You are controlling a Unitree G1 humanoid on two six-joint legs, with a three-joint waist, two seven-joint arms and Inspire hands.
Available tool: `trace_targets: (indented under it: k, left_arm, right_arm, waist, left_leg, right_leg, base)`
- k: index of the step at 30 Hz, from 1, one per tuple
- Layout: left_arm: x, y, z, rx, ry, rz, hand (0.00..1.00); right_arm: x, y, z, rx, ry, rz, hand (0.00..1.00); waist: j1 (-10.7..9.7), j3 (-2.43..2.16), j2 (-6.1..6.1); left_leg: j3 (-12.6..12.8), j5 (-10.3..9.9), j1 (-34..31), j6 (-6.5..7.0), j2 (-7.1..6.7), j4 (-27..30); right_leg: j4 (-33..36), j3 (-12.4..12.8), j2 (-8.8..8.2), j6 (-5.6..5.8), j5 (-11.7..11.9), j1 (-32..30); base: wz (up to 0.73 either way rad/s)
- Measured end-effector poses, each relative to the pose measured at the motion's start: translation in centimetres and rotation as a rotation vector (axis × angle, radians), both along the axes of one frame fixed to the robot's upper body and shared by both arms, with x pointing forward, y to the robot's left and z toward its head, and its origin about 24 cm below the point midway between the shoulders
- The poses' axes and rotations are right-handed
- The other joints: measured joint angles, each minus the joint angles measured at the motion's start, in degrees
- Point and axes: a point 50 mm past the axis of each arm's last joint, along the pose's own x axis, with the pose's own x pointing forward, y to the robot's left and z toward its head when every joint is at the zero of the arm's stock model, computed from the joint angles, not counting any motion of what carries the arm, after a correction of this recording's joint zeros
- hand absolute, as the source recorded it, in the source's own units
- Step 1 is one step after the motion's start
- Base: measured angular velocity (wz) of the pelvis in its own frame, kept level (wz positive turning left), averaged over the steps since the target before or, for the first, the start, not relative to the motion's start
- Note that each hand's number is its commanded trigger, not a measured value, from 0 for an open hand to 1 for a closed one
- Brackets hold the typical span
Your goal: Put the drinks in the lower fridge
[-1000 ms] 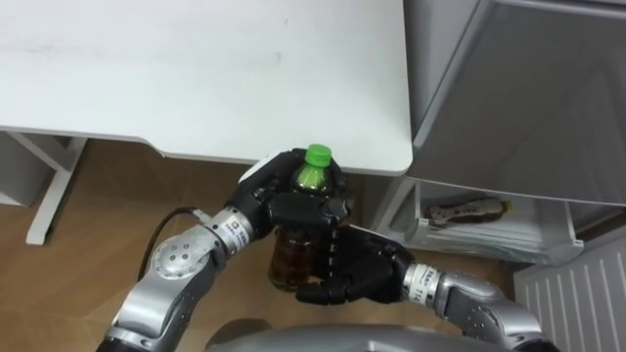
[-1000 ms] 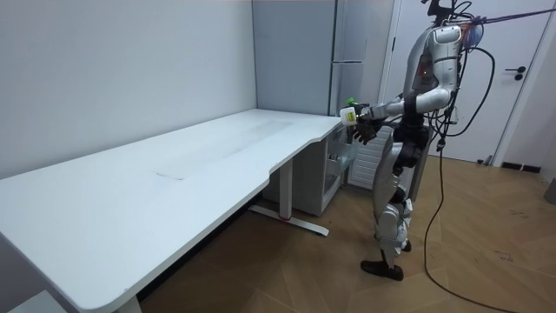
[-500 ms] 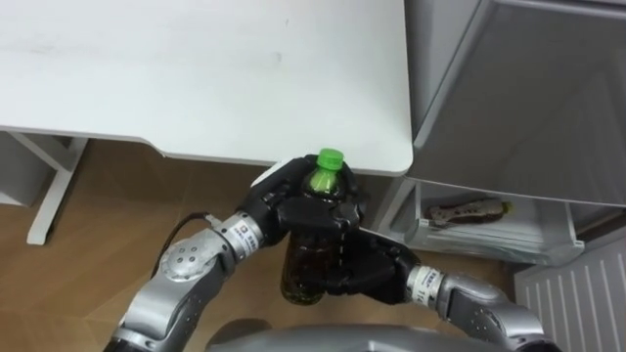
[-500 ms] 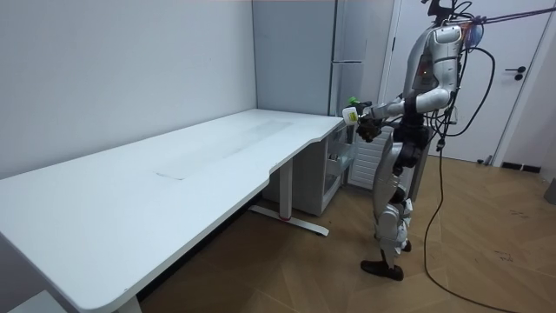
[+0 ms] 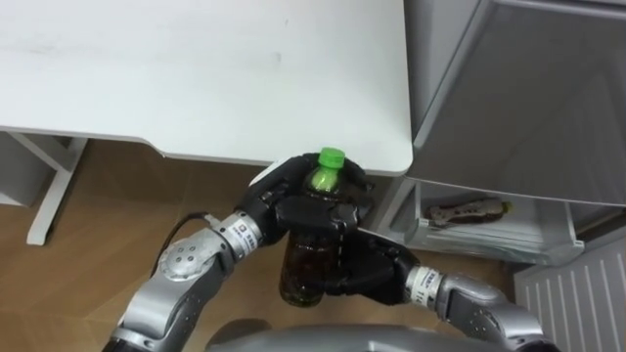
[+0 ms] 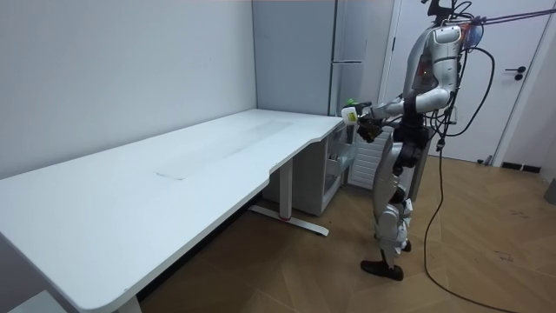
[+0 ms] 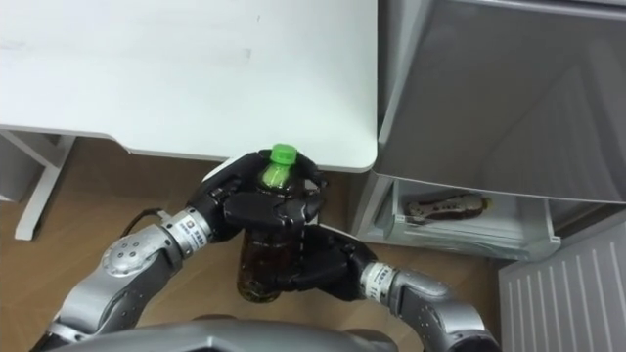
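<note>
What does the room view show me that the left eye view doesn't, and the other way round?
Room view: the whole robot standing at the end of the long white desk, beside the tall fridge. Left eye view: left hand and right hand both curled round the dark bottle, plus another bottle in the open lower fridge drawer. Both: bottle, desk, fridge.

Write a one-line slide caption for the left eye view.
Left hand and right hand grip a green-capped bottle near the corner of the white table, beside the fridge.
</note>
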Motion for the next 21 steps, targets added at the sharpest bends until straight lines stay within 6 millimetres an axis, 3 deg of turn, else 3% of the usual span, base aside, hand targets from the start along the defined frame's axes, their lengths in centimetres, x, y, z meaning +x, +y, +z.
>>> trace_targets:
  k: [7,16,21]
  left_arm:
    - [0.4,0.2,0.4,0.005,-0.024,0.012,0.0]
    - [1.5,0.5,3.3,-0.025,-0.17,0.031,0.0]
    - [1.8,-0.2,6.4,-0.09,-0.311,0.012,0.0]
  right_arm:
    - [-0.1,0.1,0.0,0.004,0.006,0.011,1.0]
    - [-0.4,-0.5,-0.2,-0.027,-0.004,0.049,1.0]
    - [-1.6,-1.1,-1.0,-0.081,0.036,0.087,1.0]
  waist:
    - [0.1,-0.22,0.38]
    - [0.4,-0.2,0.52]
    - [1.6,0.02,0.68]
  left_leg:
    - [0.0,0.0,-0.2,0.01,-0.01,0.1]
    - [0.1,0.0,0.1,0.01,0.01,0.1]
    - [0.1,0.0,0.1,0.01,0.01,0.1]
  right_leg:
    - [0.0,0.5,0.04,0.01,0.0,-0.2]
    - [0.0,0.6,0.11,-0.01,0.0,0.0]
    - [-0.1,0.4,0.06,0.0,0.0,0.1]
  base:
    - [-0.01]
    - [0.0]
    - [0.0]
